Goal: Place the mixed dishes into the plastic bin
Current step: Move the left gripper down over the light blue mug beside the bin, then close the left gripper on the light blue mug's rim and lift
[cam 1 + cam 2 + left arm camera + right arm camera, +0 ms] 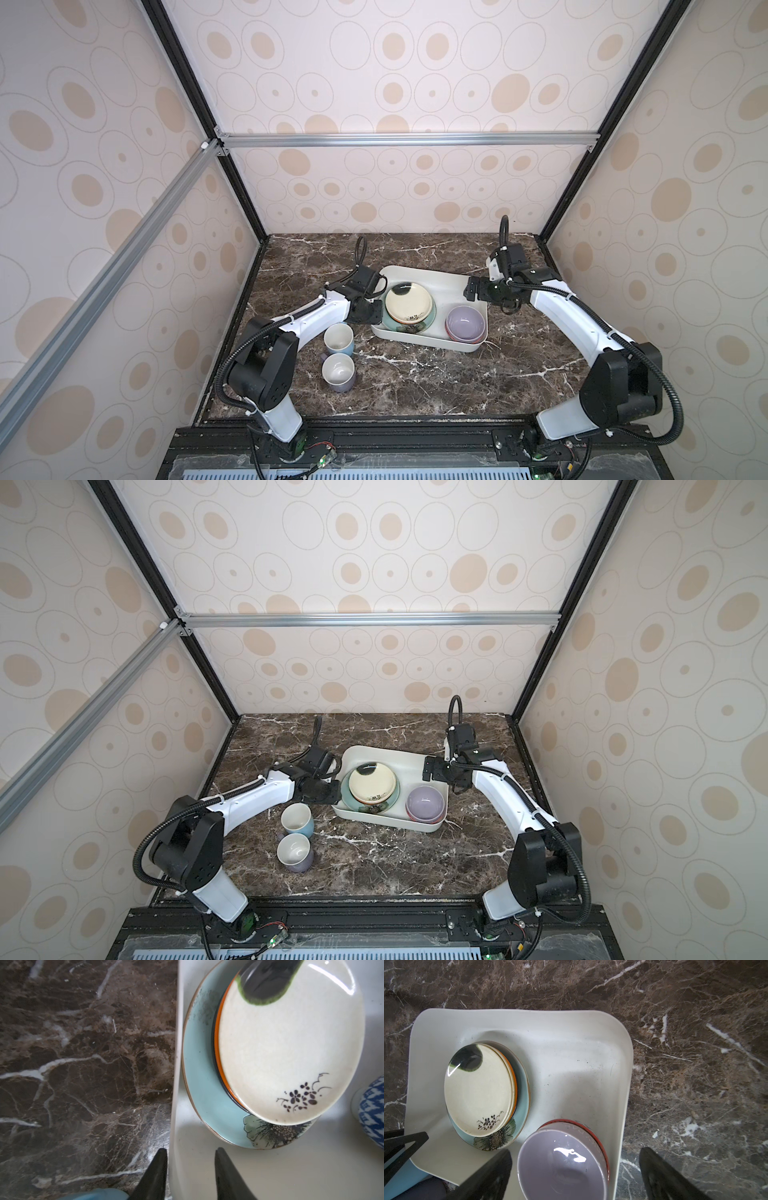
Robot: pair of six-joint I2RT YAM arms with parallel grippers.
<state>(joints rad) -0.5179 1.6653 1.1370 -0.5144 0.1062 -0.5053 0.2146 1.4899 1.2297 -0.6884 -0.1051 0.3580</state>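
The white plastic bin lies mid-table. In it a black-and-cream plate rests on the teal flower plate, beside nested bowls that are lavender inside. A light-blue mug and a lavender-grey mug stand upright on the marble, left of the bin. My left gripper is open, its fingers astride the bin's left rim. My right gripper hangs wide open over the bowls and the bin's right rim, holding nothing.
The dark marble tabletop is walled by patterned panels at the back and on both sides. Black frame posts stand at the rear corners. The mugs sit close beside my left forearm.
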